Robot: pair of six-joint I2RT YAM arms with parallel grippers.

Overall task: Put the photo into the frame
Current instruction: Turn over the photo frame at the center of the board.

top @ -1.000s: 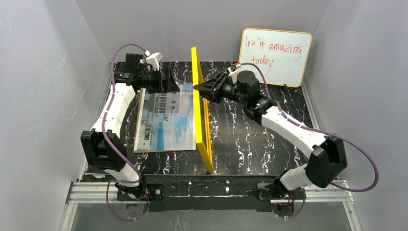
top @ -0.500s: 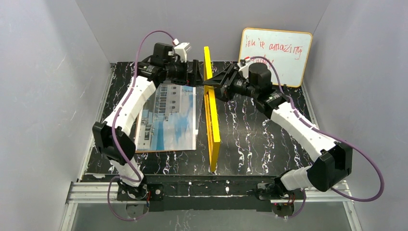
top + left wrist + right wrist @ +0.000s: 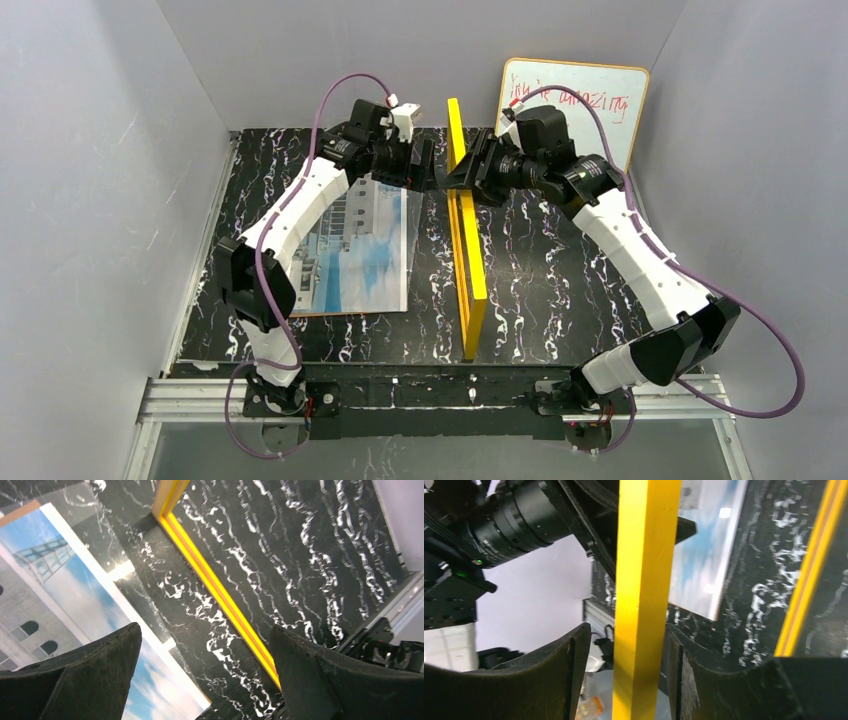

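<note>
The yellow-rimmed frame (image 3: 465, 260) stands on its long edge across the middle of the table. It also shows in the left wrist view (image 3: 215, 587) and the right wrist view (image 3: 644, 580). My right gripper (image 3: 468, 172) (image 3: 628, 626) grips the frame's top rim near the far end. One pad presses the rim and a slim gap shows at the other. The photo (image 3: 360, 250) (image 3: 75, 595) (image 3: 704, 560) lies flat, picture up, left of the frame. My left gripper (image 3: 428, 168) (image 3: 205, 627) is open and empty, just left of the frame's far end, above the photo's far right corner.
A brown board edge (image 3: 340, 313) shows under the photo. A whiteboard with red writing (image 3: 590, 120) leans on the back wall, partly behind my right arm. The black marbled table (image 3: 560, 280) is closed in by grey walls on the left, right and back.
The frame has moved right with my right gripper and now stands more upright. My left arm has swung right from the photo's far edge to beside the frame.
</note>
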